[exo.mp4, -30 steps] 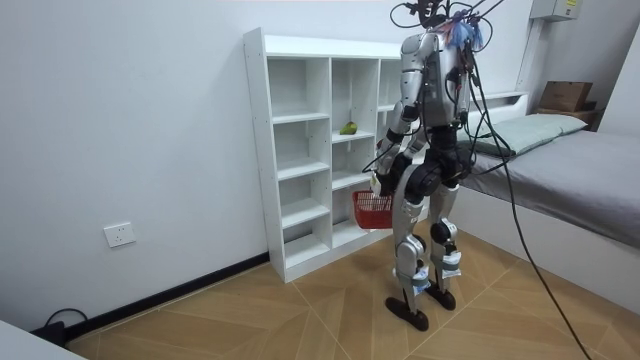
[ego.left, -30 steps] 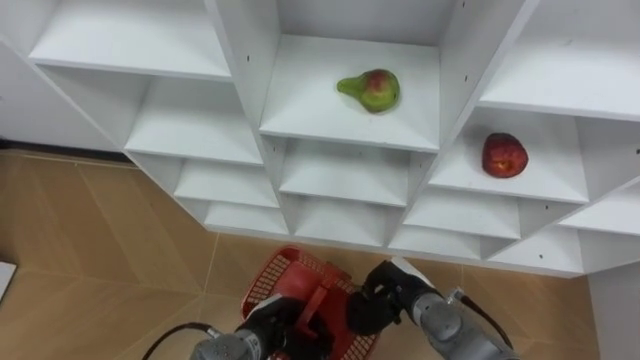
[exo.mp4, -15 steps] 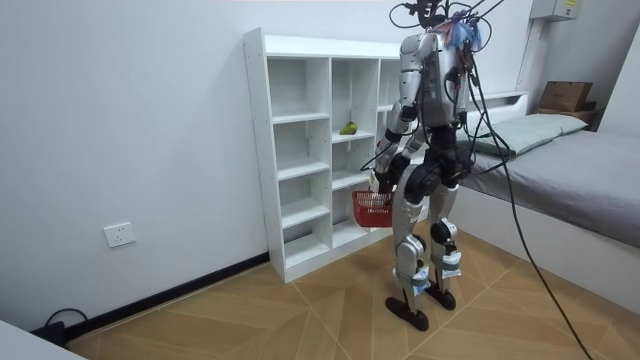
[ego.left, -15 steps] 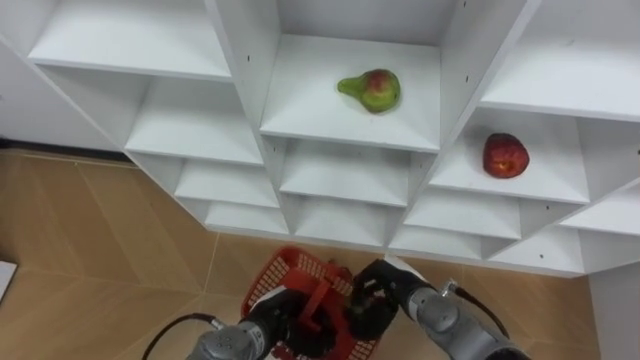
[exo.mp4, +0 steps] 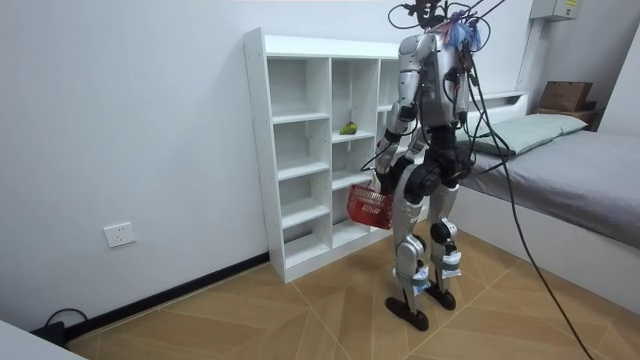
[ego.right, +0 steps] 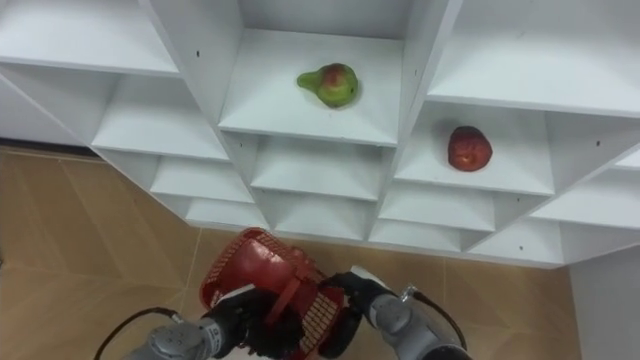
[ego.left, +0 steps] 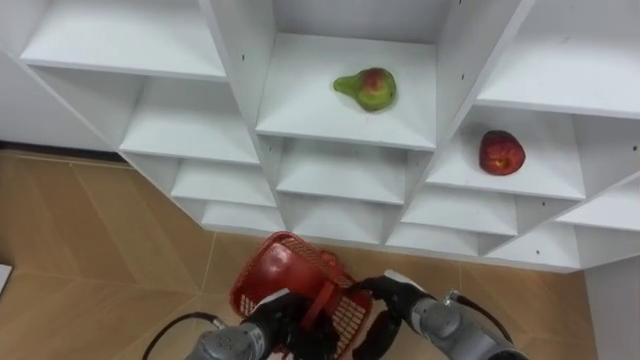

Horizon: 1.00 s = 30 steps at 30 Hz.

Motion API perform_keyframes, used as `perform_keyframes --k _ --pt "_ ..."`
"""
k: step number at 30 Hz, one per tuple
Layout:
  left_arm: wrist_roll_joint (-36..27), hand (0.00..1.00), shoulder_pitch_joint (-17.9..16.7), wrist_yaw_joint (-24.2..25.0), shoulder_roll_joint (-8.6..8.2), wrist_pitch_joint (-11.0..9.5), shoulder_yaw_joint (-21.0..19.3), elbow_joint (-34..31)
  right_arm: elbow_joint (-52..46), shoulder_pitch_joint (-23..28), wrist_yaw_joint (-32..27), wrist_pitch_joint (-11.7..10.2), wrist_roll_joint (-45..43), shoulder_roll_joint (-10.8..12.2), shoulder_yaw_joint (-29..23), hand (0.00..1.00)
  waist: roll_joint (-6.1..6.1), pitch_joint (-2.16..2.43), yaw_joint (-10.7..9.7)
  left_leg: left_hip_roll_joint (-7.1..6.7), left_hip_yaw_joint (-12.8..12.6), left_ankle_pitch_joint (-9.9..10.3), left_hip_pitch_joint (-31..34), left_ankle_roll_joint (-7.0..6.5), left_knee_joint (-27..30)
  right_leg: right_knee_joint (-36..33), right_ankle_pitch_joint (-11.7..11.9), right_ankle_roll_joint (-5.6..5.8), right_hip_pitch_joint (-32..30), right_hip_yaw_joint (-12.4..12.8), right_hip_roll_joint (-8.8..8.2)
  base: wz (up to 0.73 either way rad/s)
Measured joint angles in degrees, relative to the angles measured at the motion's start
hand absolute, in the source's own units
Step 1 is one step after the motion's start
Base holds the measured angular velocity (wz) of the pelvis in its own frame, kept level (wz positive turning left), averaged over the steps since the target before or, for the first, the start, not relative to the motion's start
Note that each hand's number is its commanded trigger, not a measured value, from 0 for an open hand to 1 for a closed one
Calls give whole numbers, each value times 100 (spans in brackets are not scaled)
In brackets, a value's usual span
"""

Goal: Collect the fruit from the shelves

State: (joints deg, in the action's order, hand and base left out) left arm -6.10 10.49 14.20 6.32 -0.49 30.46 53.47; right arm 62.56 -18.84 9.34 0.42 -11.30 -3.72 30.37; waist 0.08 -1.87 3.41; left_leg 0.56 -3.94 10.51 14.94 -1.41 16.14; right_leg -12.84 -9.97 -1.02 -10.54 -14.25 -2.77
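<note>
Pear (ego.left: 366, 88), apple (ego.left: 501, 152) above basket (ego.left: 272, 272) in left robot hand (ego.left: 280, 322)

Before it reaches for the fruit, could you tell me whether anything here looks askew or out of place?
The red basket, held low before the closet by the left hand with the right hand at its rim, hangs tilted, well off level. The pear and apple lie on their shelves.

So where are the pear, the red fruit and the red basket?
pear (ego.left: 366, 88): left eye view, on its rounded body.
red fruit (ego.left: 501, 152): left eye view, on its middle.
red basket (ego.left: 268, 268): left eye view, on its wall.
</note>
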Motion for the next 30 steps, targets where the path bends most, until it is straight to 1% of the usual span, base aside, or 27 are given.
perform_keyframes --k 5,8,12,14,17,19,21,22,23,24,25,26,28,30 --pt "-10 100 1 -2 -1 0 26 4 5 2 56 0 107 -5 30 0 -2 -1 -4 -2 1 0 -13 0 -8 1 0 0 8 -4 -3 0" --pt "-80 100 1 -6 -9 0 48 5 6 25 3 0 287 -14 157 0 -16 -7 -11 -3 1 0 -33 0 -20 0 0 0 24 -16 -3 0" --pt "-139 100 -8 -15 0 0 53 61 -9 58 -6 2 414 -17 207 0 -24 -4 -19 -37 -1 0 -69 -1 -30 2 0 0 58 -18 -1 0" --pt "-308 100 -22 -43 3 0 42 61 -30 91 -50 0 431 -37 201 0 -30 -1 -31 -38 1 -1 -82 -1 -35 2 0 0 70 -15 0 0" --pt "-737 100 -137 -271 3 2 -13 60 -34 240 -110 0 437 -69 197 0 -41 4 -32 -32 -6 -1 -274 -1 -87 9 -4 6 237 -1 -5 -1" --pt "-1011 100 -174 -430 38 8 -102 78 -69 298 -173 7 452 -84 198 0 -68 11 -13 -33 -71 -1 -362 -2 -92 13 -8 12 317 3 8 -7" --pt "-1230 100 -213 -531 40 9 -246 74 -189 358 -247 30 447 -118 183 0 -97 29 -17 -35 -70 -1 -375 -2 -85 15 -8 13 336 0 22 2" --pt "-1422 100 -233 -592 55 13 -294 74 -278 393 -284 41 447 -145 182 0 -132 52 -11 -35 -66 -1 -377 -1 -75 19 -9 13 348 -1 26 5" --pt "-1497 100 -246 -627 64 16 -309 74 -295 401 -313 41 447 -144 182 0 -150 65 -10 -34 -64 -1 -384 -1 -70 20 -9 12 360 -3 28 4" --pt "-1605 100 -286 -672 85 16 -352 69 -385 458 -369 48 427 -162 181 0 -183 87 3 -33 -62 -1 -427 -1 -66 22 -9 12 409 -3 30 3" --pt "-1629 100 -359 -709 95 14 -409 54 -714 619 -398 52 352 -260 182 0 -202 112 22 -34 -61 -1 -486 -2 -68 23 -9 12 470 -4 27 0" --pt "-1627 100 -408 -733 96 9 -458 50 -925 708 -424 49 290 -314 182 0 -214 126 26 -33 -63 -1 -520 -2 -77 21 -10 14 494 2 24 0" --pt "-1624 100 -588 -838 96 10 -615 49 -1742 999 -507 48 -176 -480 169 0 -257 147 28 -38 -65 1 -672 -3 -107 28 -19 26 629 15 26 -6" --pt "-1624 100 -693 -905 90 11 -780 48 -2206 1139 -554 51 -488 -548 149 0 -298 170 31 -45 -65 1 -772 -3 -147 44 -21 27 720 14 28 2"
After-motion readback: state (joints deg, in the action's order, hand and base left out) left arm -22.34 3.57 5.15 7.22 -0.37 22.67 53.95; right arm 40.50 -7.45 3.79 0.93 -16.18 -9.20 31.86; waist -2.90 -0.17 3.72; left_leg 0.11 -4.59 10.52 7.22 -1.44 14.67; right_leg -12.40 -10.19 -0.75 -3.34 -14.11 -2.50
